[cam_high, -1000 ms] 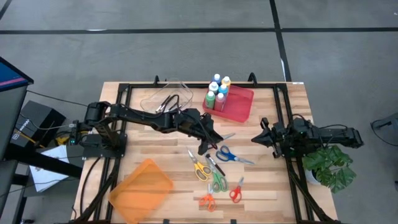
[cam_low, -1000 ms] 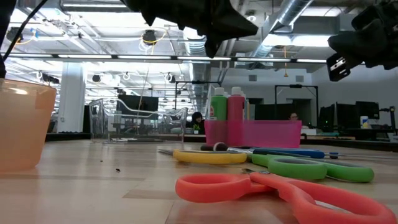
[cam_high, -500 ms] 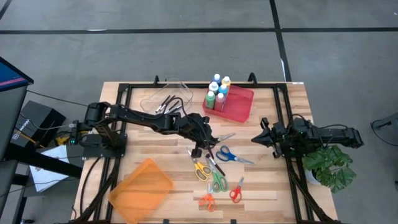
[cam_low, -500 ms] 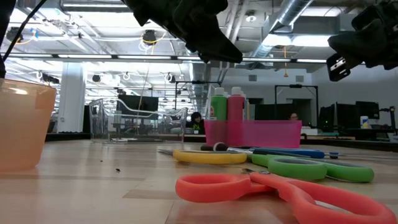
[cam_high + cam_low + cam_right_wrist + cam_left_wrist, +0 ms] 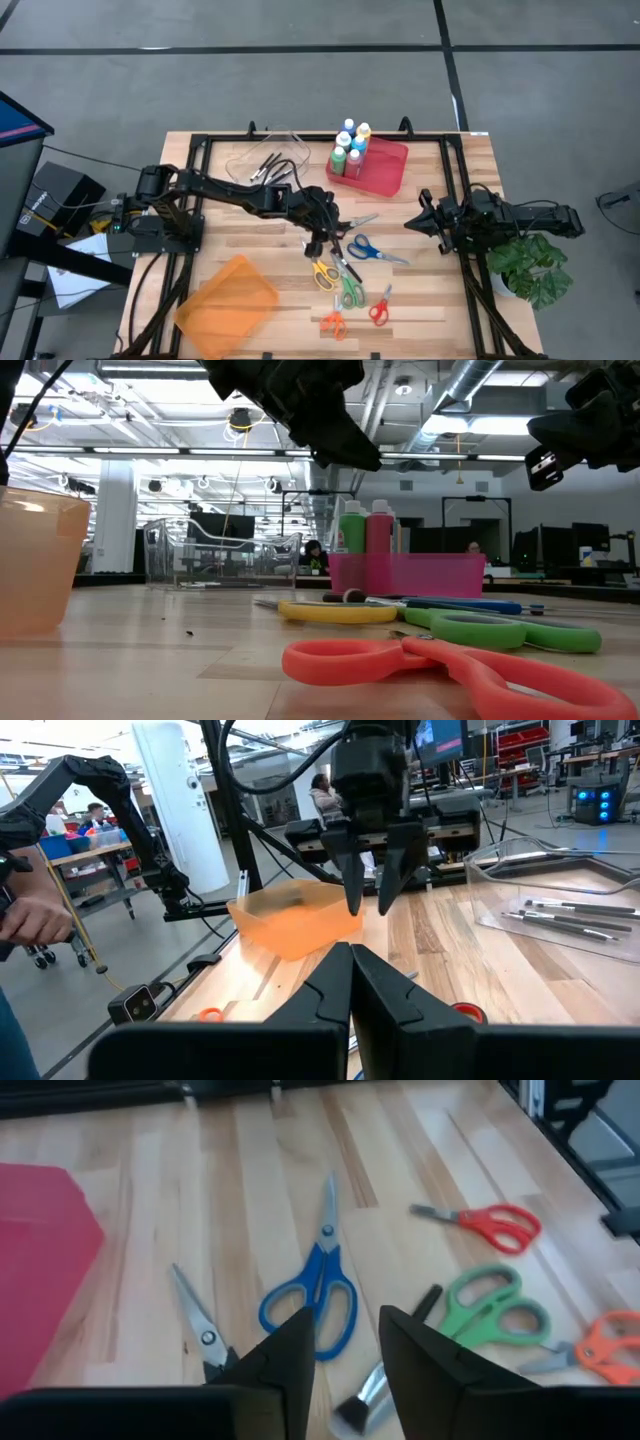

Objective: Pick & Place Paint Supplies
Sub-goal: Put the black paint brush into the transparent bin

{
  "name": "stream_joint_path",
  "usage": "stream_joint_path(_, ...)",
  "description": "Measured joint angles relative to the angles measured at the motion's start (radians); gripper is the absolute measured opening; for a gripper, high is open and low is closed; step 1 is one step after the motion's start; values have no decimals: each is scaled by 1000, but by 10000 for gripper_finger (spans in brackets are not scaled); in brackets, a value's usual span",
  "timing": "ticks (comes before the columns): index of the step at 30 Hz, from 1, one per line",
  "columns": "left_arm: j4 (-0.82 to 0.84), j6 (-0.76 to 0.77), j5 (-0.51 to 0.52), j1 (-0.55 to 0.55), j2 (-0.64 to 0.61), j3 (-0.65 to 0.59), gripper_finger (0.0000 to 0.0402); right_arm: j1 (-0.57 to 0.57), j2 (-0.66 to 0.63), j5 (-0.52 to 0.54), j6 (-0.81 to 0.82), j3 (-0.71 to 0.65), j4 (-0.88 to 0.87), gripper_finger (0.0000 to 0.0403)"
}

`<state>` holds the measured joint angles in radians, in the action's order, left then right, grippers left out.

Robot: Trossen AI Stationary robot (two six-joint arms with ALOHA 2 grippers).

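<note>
Left gripper: the left gripper hangs over the middle of the table, above the scattered scissors, its two dark fingers parted with a clear gap and nothing between them.
Right gripper: the right gripper waits at the right side of the table, jaws pressed together, empty.
Where the bottles are: the small plastic paint bottles with white caps stand together at the left end of the shallow red plastic tray, at the far side of the table.
Direction from the working gripper: the bottles lie farther back and a little to the right of the left gripper, near but not under it; in its wrist view only a corner of the tray shows.
Nearer arm: the left looks nearer, I'd say; the right sits well apart from the tray.
Long axis: every bottle stands upright, so a grip would likely come from above or from the side across the body.
Look of the bottles: green, blue, yellow and pink-red bodies, packed closely, touching or nearly so.
Directly beneath the fingers: blue-handled scissors and a dark brush-like tool, not paint.
</note>
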<state>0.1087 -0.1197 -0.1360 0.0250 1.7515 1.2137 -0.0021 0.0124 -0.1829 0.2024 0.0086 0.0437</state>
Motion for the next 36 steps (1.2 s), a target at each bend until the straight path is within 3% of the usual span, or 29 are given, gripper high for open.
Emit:
stream_joint_path(16, -5, 104, 0, 3, 0, 0, 99, 0, 0, 0, -5, 0, 1, 0)
stream_joint_path(26, -4, 106, 0, 3, 0, 0, 99, 0, 0, 7, -156, 0, -3, 0)
stream_joint_path(36, -4, 106, 0, 3, 0, 0, 99, 0, 0, 177, -238, 0, -32, 0)
